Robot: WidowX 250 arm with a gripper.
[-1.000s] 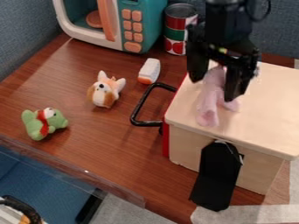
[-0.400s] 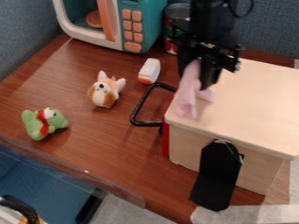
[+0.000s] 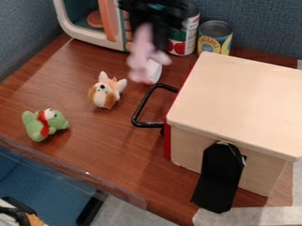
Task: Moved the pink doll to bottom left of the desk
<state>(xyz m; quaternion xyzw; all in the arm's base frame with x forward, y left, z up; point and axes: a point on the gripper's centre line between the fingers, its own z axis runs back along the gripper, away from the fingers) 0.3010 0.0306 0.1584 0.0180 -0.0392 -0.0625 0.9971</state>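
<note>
Nearest me on the worktop (image 3: 118,141), the pale box (image 3: 242,99) stands by the right edge and the green plush (image 3: 44,124) lies near the front edge, toward the left, with the dog plush (image 3: 107,92) farther in. Beyond, my gripper (image 3: 150,35) has its fingers clamped on the pink doll (image 3: 140,55), hanging in the air and partly hiding a white piece (image 3: 156,71). Behind, cans (image 3: 215,32) line the back edge, and a toy microwave (image 3: 66,22) occupies the far left corner.
</note>
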